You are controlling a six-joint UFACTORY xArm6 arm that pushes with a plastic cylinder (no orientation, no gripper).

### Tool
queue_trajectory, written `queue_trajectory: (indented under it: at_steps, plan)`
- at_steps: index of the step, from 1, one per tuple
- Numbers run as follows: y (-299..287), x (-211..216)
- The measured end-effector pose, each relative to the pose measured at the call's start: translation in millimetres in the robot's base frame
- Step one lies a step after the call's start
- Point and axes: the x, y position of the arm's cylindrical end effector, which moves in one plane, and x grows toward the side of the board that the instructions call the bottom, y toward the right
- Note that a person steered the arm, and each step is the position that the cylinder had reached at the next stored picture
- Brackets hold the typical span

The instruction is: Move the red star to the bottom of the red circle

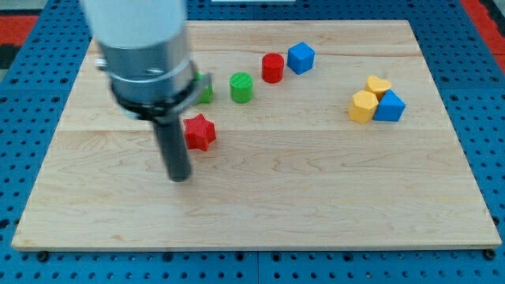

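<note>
My tip [181,177] rests on the board [316,205], bare, just left and nearer than the red star [199,132]. The star lies flat with no long axis, well left and nearer than the red circle [272,68].

The table [316,221] is a pale wooden board made of long planks joined side by side, their seams running from the view's left to the view's right, with a light grain and even, soft lighting that throws only faint shadows. It rests on a blue perforated panel [24,142] dotted with regular rows of small holes, which shows on every side of the wood. At the view's top corners, a red surface [483,12] peeks in beyond the blue panel, and a pale strip [260,8] lies along the top edge.
</note>
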Motion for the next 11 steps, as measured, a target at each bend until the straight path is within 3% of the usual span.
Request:
queue_trajectory:
  at_steps: [1,6,11]
  plan:
    - [-5.4,-28.4]
    - [148.8,-121.5]
    - [133.6,-192.2]
